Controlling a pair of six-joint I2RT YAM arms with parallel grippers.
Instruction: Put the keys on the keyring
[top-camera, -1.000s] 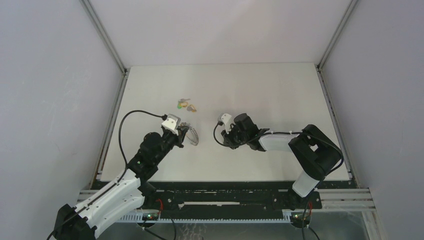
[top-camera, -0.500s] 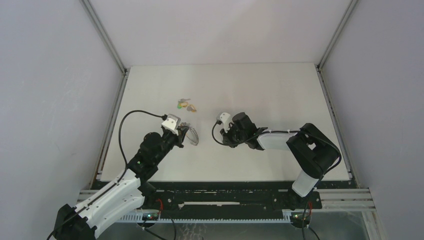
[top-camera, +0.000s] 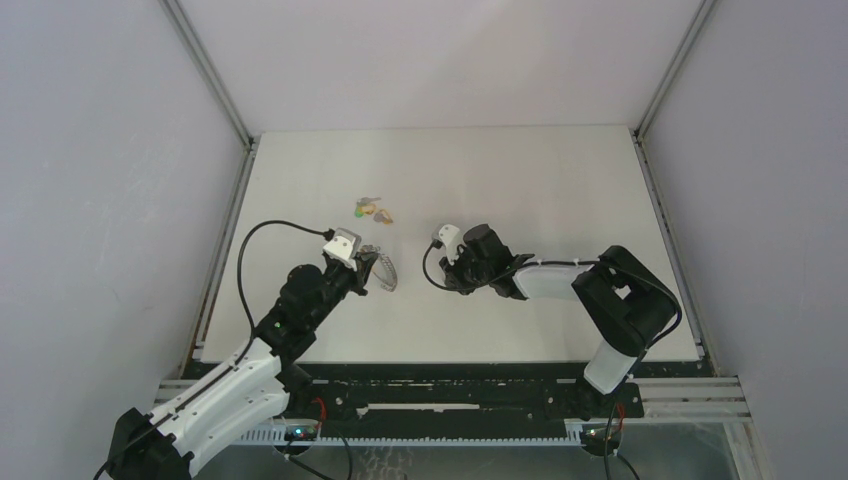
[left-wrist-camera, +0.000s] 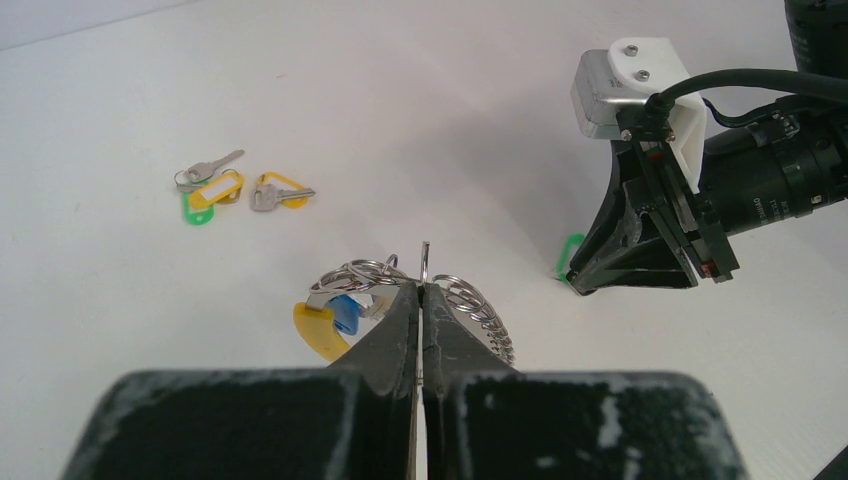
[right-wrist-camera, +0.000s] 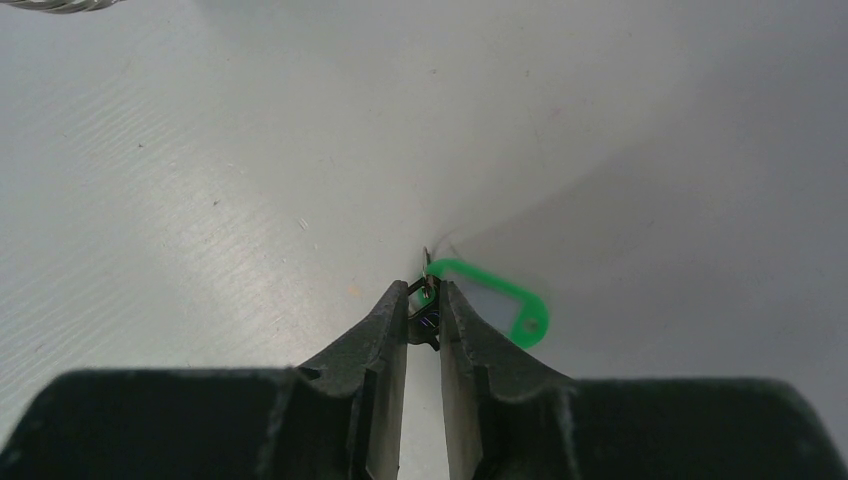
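Bench (top-camera: 520, 180) seen from above: the left tool (top-camera: 367, 262) reaches in from the near left with the keyring (top-camera: 386, 272) at its tips, and the right tool (top-camera: 452, 280) points down at the surface to the right of the ring, apart from it. A small cluster of loose keys (top-camera: 372, 210) lies farther back, well beyond both tools. From the left wrist, the left tool (left-wrist-camera: 421, 290) has its fingers pressed together, pinching the thin wire of the keyring (left-wrist-camera: 478, 312), whose ribbed arc curves off to the right. A blue key head (left-wrist-camera: 346, 311) and a yellow tag (left-wrist-camera: 316, 331) sit at the ring on the left of the fingers. The loose keys (left-wrist-camera: 215, 188), tagged green and yellow, rest up-left, and across the bench the right tool (left-wrist-camera: 578, 278) touches down beside the green-tagged key (left-wrist-camera: 570, 252). From the right wrist, the right tool (right-wrist-camera: 424, 292) is nearly closed, its fingers around but not yet gripping the small metal piece at 1 end of the green-tagged key (right-wrist-camera: 492, 300), whose tag lies flat just right of the tips; the blade is hidden.
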